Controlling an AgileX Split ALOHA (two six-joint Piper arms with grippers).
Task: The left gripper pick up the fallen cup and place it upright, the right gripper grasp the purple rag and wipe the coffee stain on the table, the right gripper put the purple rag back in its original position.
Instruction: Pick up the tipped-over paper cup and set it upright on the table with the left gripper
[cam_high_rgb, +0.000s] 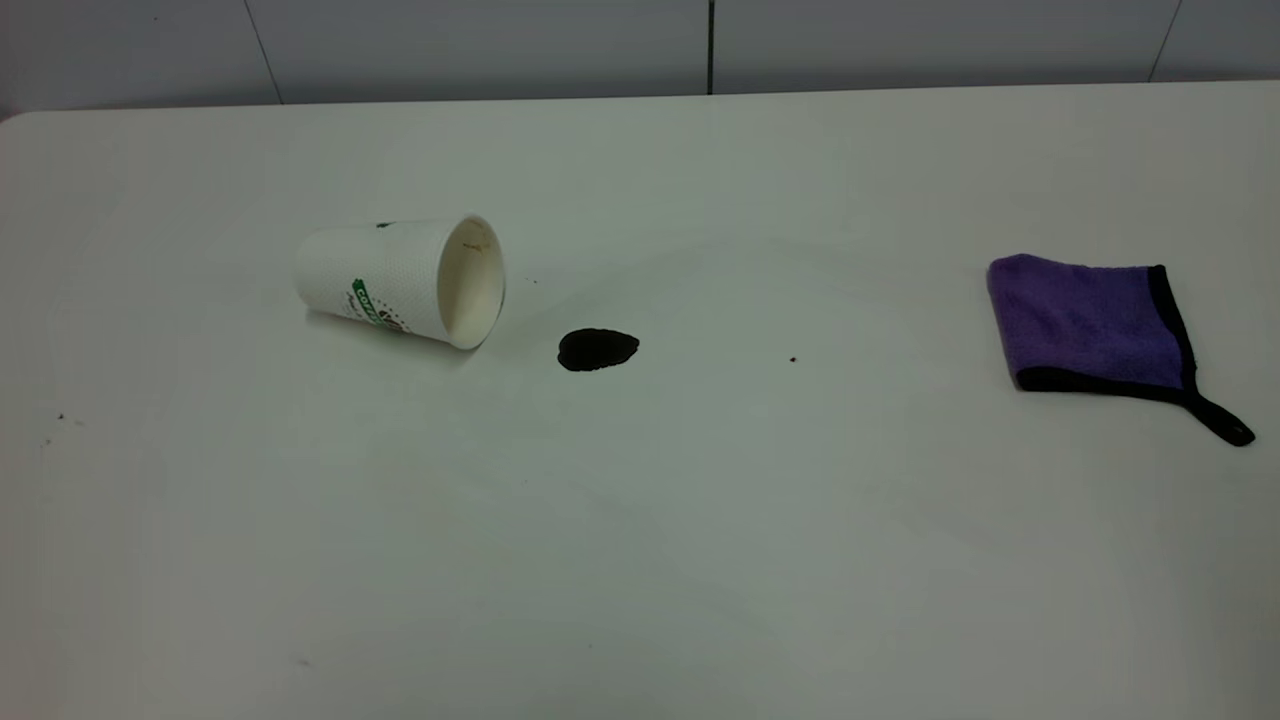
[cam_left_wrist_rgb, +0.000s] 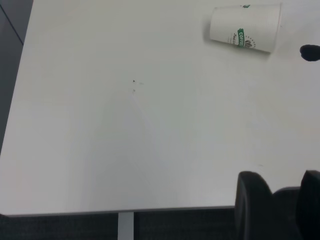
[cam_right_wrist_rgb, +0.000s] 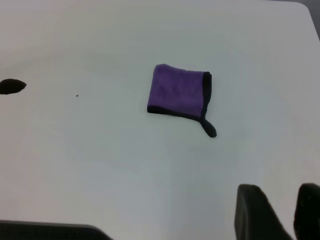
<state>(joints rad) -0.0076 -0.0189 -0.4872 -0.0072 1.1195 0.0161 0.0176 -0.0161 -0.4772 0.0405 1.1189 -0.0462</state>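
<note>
The white paper cup (cam_high_rgb: 400, 281) lies on its side at the table's left, its mouth facing the coffee stain (cam_high_rgb: 597, 349), a small dark oval puddle just to its right. The purple rag (cam_high_rgb: 1092, 324) lies flat at the far right, its black loop tail pointing to the front right. Neither gripper shows in the exterior view. In the left wrist view my left gripper (cam_left_wrist_rgb: 285, 180) is open and empty near the table's edge, far from the cup (cam_left_wrist_rgb: 245, 27). In the right wrist view my right gripper (cam_right_wrist_rgb: 280, 192) is open and empty, well short of the rag (cam_right_wrist_rgb: 179, 92).
The table (cam_high_rgb: 640, 540) is white with a few tiny dark specks (cam_high_rgb: 793, 359). Its back edge meets a grey wall. The left wrist view shows the table's near edge and dark floor below it (cam_left_wrist_rgb: 60, 227).
</note>
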